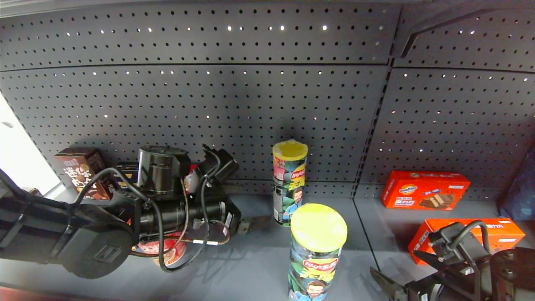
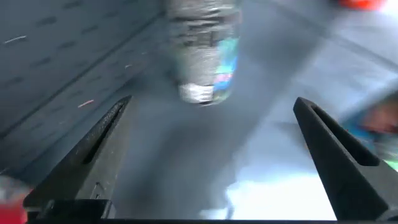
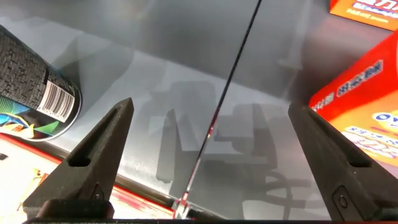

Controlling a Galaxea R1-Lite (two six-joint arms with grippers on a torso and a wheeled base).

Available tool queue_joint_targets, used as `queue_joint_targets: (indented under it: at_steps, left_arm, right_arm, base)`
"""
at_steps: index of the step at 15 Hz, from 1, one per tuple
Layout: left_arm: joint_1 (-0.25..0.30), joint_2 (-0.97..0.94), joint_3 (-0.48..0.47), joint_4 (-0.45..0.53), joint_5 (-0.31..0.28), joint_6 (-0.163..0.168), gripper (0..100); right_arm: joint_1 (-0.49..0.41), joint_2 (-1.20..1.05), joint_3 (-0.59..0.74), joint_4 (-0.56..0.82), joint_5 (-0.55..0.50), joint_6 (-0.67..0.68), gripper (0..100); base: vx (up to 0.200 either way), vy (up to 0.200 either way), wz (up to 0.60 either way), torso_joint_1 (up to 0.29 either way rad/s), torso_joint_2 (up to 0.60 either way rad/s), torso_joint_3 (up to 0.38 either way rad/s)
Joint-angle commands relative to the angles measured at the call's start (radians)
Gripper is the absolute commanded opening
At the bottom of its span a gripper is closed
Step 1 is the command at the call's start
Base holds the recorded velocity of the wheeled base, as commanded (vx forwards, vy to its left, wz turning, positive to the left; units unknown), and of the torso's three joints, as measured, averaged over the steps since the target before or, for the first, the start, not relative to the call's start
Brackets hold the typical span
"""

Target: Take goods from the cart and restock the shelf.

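Head view: your left tool [image 1: 250, 225] lies level, low over the grey metal shelf [image 1: 250, 271], just beside the rear yellow-lidded cylindrical chip can [image 1: 289, 184]. Left wrist view: it's spread wide, with the can [image 2: 202, 56] ahead. Right wrist view: your right tool [image 3: 211, 106] is spread wide over the shelf.

The left arm [image 1: 62, 234] covers most of a red tub [image 1: 172, 253] and part of a box [image 1: 124, 168] behind it. The near chip can [image 1: 317, 251] runs off the head view's lower edge. The far chip can [image 2: 202, 56] is smeared in the left wrist view.
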Motion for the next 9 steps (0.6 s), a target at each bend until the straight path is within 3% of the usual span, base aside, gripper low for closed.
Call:
queue_joint_targets:
  at_steps: [1,3,4,5,9]
  left_arm:
    - [-0.032,0.013,-0.017,0.004,0.121,-0.004,100]
    - [-0.066,0.049,-0.057,0.006,0.244,-0.003,100]
    - [-0.090,0.087,-0.084,0.006,0.396,0.004,100]
    - [-0.100,0.111,-0.104,0.006,0.460,0.004,100]
    - [-0.097,0.182,-0.187,0.006,0.496,0.004,100]
  right_arm:
    - [0.004,0.026,-0.004,-0.002,0.001,0.000,100]
    - [0.007,0.030,-0.009,-0.002,0.004,0.000,100]
    - [0.007,0.039,-0.010,-0.002,0.004,0.000,100]
    - [0.005,0.041,-0.010,-0.003,0.004,0.000,100]
    - [0.005,0.039,-0.007,-0.003,0.004,0.000,100]
  base:
    - [0.000,0.000,0.00,0.000,0.00,0.000]
    - [0.000,0.000,0.00,0.000,0.00,0.000]
    - [0.000,0.000,0.00,0.000,0.00,0.000]
    - [0.000,0.000,0.00,0.000,0.00,0.000]
    - [0.000,0.000,0.00,0.000,0.00,0.000]
